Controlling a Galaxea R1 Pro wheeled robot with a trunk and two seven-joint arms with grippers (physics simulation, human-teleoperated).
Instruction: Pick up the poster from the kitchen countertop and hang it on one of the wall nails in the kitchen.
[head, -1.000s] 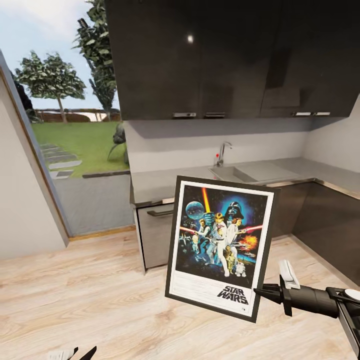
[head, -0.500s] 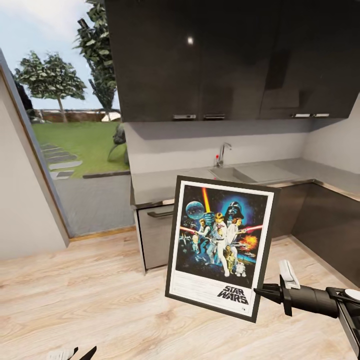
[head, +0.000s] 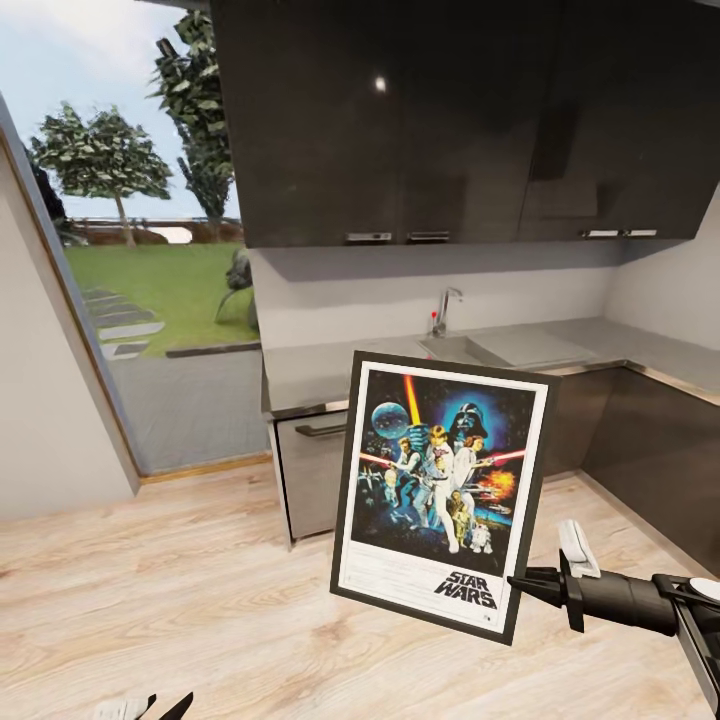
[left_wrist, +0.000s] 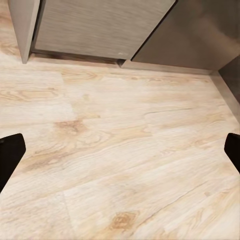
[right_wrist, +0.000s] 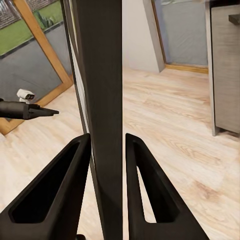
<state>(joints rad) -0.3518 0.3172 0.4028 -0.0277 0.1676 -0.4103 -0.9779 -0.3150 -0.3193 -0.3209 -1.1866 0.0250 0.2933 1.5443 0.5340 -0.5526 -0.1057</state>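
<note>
Poster (head: 443, 493): off the kitchen countertop (head: 400, 362), held upright in the air in front of it, its lower corner clamped edge-on between the right gripper (head: 522, 584) fingers. Left gripper (left_wrist: 120, 150): spread, empty. Pickup done; hanging outstanding (no wall nail visible).

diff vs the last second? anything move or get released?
Nothing visibly changed. The right gripper stays shut on the poster at its lower right edge, holding it upright above the wood floor in front of the kitchen countertop. The left gripper stays open and low, holding nothing. The view only shifts a touch.
</note>
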